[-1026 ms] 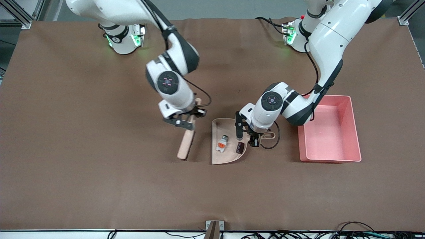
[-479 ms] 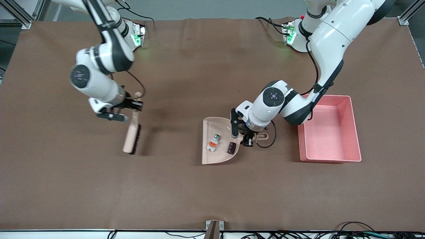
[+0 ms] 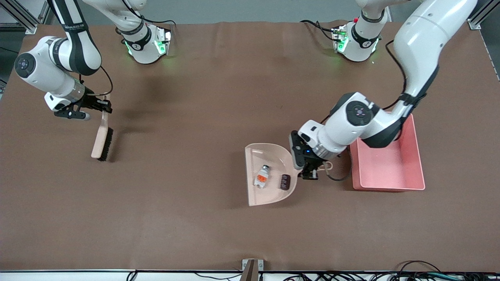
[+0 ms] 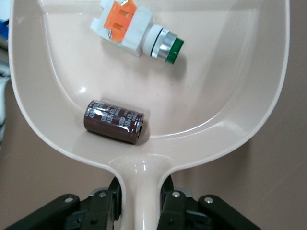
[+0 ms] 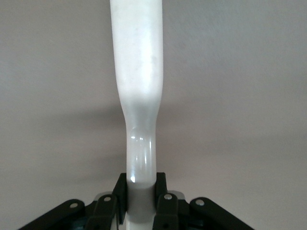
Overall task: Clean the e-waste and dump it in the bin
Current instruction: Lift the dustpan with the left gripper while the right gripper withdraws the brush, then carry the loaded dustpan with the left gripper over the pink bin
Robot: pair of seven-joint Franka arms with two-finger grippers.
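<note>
Brown cloth is covering the whole table (image 3: 218, 234), and over it we are holding the beige dustpan (image 3: 269, 195) by its handle, the left gripper (image 4: 141, 196) clamped there so both e-waste bits, the white-grey piece (image 4: 134, 32) and the dark block (image 4: 114, 121), are lying inside, only the dark one near the pan's rear wall. We are keeping it just beside the pink bin (image 3: 390, 183), apparently for tipping. Our right gripper (image 5: 141, 194), pinching the brush (image 3: 102, 137), is waiting toward its own table end, clear of the dump.

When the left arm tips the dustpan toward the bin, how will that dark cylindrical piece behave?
The dark cylinder looks round and smooth, lying on its side in the glossy dustpan, so it will probably roll quickly once tilted. It sits near the handle, close to the left gripper, so it likely has the pan's whole length to gather speed. The pink bin has upright walls that should contain it.
</note>
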